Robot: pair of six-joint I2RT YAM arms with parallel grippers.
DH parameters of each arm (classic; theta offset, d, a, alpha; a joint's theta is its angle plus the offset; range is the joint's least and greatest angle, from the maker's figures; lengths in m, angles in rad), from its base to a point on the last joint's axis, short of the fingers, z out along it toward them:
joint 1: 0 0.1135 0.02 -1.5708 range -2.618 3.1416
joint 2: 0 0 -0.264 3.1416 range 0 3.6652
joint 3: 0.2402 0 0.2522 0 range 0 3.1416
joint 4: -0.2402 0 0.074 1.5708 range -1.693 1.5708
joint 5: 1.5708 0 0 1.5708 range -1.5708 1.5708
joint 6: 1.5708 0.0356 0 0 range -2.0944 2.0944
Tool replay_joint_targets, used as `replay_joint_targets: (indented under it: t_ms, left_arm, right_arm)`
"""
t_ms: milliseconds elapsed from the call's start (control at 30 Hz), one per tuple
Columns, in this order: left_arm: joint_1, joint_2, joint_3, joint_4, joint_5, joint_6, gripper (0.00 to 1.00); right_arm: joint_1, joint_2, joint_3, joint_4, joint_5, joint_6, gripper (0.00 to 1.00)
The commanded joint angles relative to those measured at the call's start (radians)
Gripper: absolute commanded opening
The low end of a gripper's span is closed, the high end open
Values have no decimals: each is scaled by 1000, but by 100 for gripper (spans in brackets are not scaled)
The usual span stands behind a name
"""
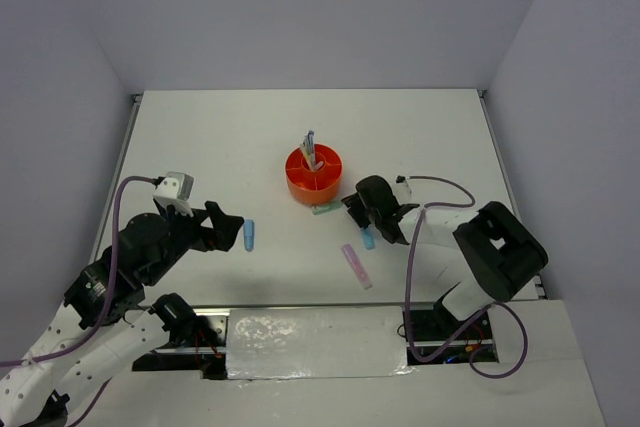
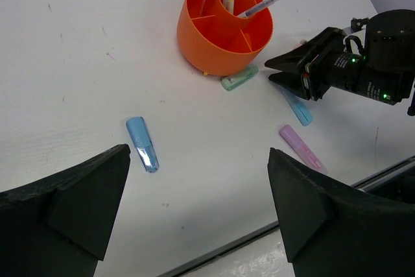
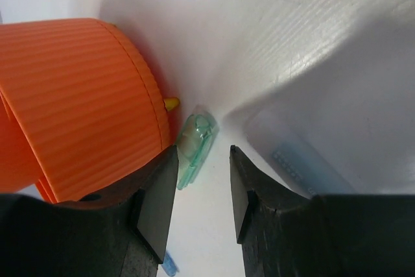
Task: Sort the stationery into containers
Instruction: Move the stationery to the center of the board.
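Observation:
The orange container (image 1: 312, 175) stands mid-table with pens (image 1: 310, 147) upright in it. A green marker (image 1: 326, 209) lies against its near side. My right gripper (image 1: 350, 209) is low beside it; in the right wrist view its jaws (image 3: 203, 157) stand partly open with the lower end of the green marker (image 3: 196, 137) between them, next to the container's wall (image 3: 78, 95). A blue marker (image 1: 367, 238) lies under that wrist and a pink marker (image 1: 356, 266) nearer. My left gripper (image 2: 198, 154) hangs wide open and empty, above another blue marker (image 2: 142, 143).
A small yellow tip (image 3: 171, 103) shows at the foot of the container. The table's near edge, with a metal strip (image 1: 310, 342), runs just in front of the pink marker (image 2: 302, 149). White walls close in the left, back and right.

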Motion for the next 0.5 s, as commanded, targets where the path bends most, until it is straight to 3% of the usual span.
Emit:
replay_joint_targets:
  t_ms: [0,467]
  left_arm:
    - [3,9,2,22,-11,4,99]
    - [3,9,3,25,-8,4,99]
  right_arm:
    - [-27,21,12,48,-13,3,45]
    - [-96,125,57,178,-93,-132,43]
